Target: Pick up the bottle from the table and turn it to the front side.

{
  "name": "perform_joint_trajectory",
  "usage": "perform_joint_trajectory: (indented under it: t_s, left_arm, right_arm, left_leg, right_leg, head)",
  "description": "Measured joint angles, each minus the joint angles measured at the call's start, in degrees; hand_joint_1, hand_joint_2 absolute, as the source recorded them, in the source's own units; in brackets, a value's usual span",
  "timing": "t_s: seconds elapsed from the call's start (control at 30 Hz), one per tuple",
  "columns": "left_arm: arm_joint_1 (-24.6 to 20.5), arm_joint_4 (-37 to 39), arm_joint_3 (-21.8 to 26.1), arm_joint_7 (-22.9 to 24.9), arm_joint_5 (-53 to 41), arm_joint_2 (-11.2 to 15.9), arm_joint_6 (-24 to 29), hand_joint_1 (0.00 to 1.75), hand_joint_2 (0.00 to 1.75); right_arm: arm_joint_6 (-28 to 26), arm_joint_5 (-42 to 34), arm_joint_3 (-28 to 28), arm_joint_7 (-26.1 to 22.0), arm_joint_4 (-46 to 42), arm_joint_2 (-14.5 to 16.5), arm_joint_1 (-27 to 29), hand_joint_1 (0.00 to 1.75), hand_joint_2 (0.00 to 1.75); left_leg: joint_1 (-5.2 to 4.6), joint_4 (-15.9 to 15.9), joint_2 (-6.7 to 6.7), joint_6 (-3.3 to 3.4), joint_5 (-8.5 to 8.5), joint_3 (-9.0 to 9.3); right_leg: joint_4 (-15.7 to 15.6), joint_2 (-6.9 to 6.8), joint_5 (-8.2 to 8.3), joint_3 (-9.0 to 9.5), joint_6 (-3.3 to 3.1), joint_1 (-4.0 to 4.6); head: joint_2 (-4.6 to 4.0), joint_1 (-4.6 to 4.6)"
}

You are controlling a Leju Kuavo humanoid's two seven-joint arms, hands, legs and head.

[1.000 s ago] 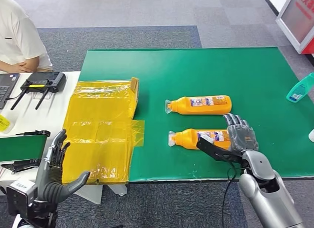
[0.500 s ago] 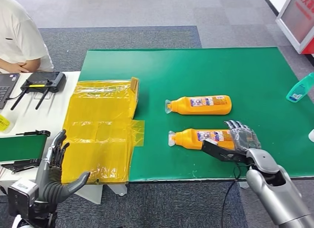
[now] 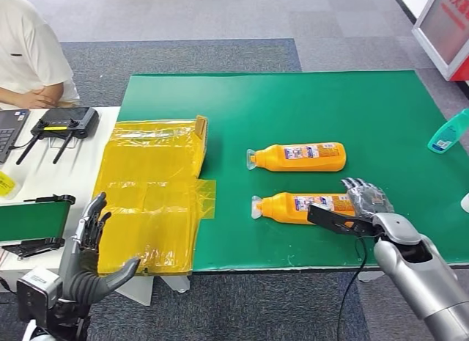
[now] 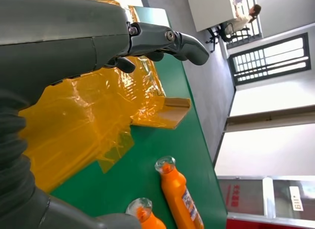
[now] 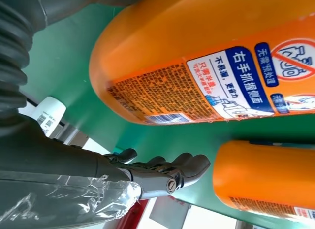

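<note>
The right hand is seen at the base end of the nearer orange bottle, which lies on its side on the green mat; the thumb is stretched along the near side of the bottle and the fingers are spread past its base, so the hand is unclenched and nothing is grasped; whether the bottle is actually touched cannot be told. In the right wrist view the printed label of this bottle is shown close above the fingers, with the mat visible between them; a second orange bottle is laid parallel just beyond the first, on the far side from the hand. The left hand is held low off the near table edge, fingers apart and empty; a sheet of yellow plastic film is spread just ahead of it, and both bottles are well away toward the other hand.
</note>
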Motion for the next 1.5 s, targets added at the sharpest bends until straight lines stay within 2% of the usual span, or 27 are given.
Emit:
perform_joint_trajectory:
  t_s: [0.2,0.6,0.63,0.67,0.73,0.77,0.8,1.27,1.4,1.5]
  left_arm:
    - [-0.2,0.5,-0.9,0.3,0.3,0.3,0.2,0.00,1.75]
    - [-1.1,1.6,-2.3,0.7,1.1,1.0,0.4,0.00,1.75]
    - [-1.1,1.7,-2.5,0.7,1.2,1.0,0.4,0.00,1.75]
    - [-1.2,1.7,-2.6,0.7,1.3,1.1,0.4,0.00,1.75]
    - [-1.2,1.9,-2.8,0.7,1.4,1.2,0.4,0.00,1.75]
    - [-1.3,2.0,-2.9,0.7,1.4,1.3,0.5,0.00,1.75]
    - [-1.4,2.1,-3.0,0.7,1.4,1.4,0.5,0.00,1.75]
    - [-1.7,2.9,-3.6,0.6,1.7,2.0,0.8,0.00,1.75]
    - [-1.7,3.0,-3.7,0.5,1.7,2.1,0.9,0.00,1.75]
    - [-1.5,3.0,-3.9,0.5,2.0,2.0,0.9,0.00,1.75]
  right_arm:
    - [-0.4,0.2,2.2,0.0,2.9,0.6,-2.3,0.00,1.75]
    - [-0.7,0.0,7.3,-0.1,10.0,4.8,-7.0,0.01,1.75]
    - [-0.7,-0.2,7.7,-0.1,10.7,5.0,-7.2,0.27,1.75]
    - [-0.7,-0.4,8.0,-0.3,11.3,5.1,-7.3,0.61,1.75]
    - [-0.6,-0.9,8.7,-0.5,12.3,5.3,-7.7,1.45,1.75]
    - [-0.6,-1.0,9.0,-0.6,12.7,5.3,-7.9,1.64,1.75]
    - [-0.6,-1.2,9.3,-0.7,13.1,5.3,-8.2,1.73,1.75]
    - [-0.9,-4.5,11.5,-0.7,15.1,5.4,-9.6,1.75,1.75]
    - [-3.0,-7.2,11.1,-1.4,14.4,5.4,-8.8,1.75,1.75]
    - [-6.2,-9.3,9.4,-2.4,10.9,5.9,-5.7,1.75,1.75]
  left_leg:
    - [0.00,0.0,0.00,0.00,0.00,-0.02]
    - [0.00,0.0,0.00,-0.03,0.04,-0.01]
    - [0.00,0.0,0.00,-0.03,0.04,-0.01]
    - [0.00,0.0,0.00,-0.03,0.04,-0.01]
    - [0.00,0.0,0.00,-0.03,0.03,0.00]
    - [0.00,0.0,0.00,-0.03,0.03,0.01]
    - [0.00,0.0,0.01,-0.03,0.03,0.01]
    - [0.01,0.0,0.01,-0.02,0.11,0.04]
    - [0.01,0.0,0.01,-0.02,0.11,0.05]
    - [0.01,0.0,0.00,-0.03,0.10,0.04]
  right_leg:
    - [0.0,0.01,0.01,-0.01,0.01,0.00]
    - [0.0,0.00,0.02,-0.01,0.02,0.00]
    - [0.0,0.00,0.02,-0.01,0.02,0.00]
    - [0.0,0.00,0.02,-0.01,0.02,0.00]
    - [0.0,0.01,0.03,-0.01,0.02,0.00]
    - [0.0,0.01,0.03,-0.01,0.02,0.00]
    - [0.0,0.01,0.03,0.00,0.02,0.00]
    - [0.0,0.01,0.12,0.00,-0.02,0.01]
    - [0.0,0.01,0.12,0.00,-0.03,0.01]
    - [0.0,0.01,0.12,0.02,-0.03,0.03]
  head:
    - [0.00,-0.01]
    - [0.00,-0.01]
    - [0.00,-0.01]
    - [0.00,-0.01]
    - [0.00,-0.01]
    - [0.00,-0.01]
    - [0.00,-0.01]
    - [0.00,-0.01]
    - [0.00,-0.02]
    - [0.00,-0.01]
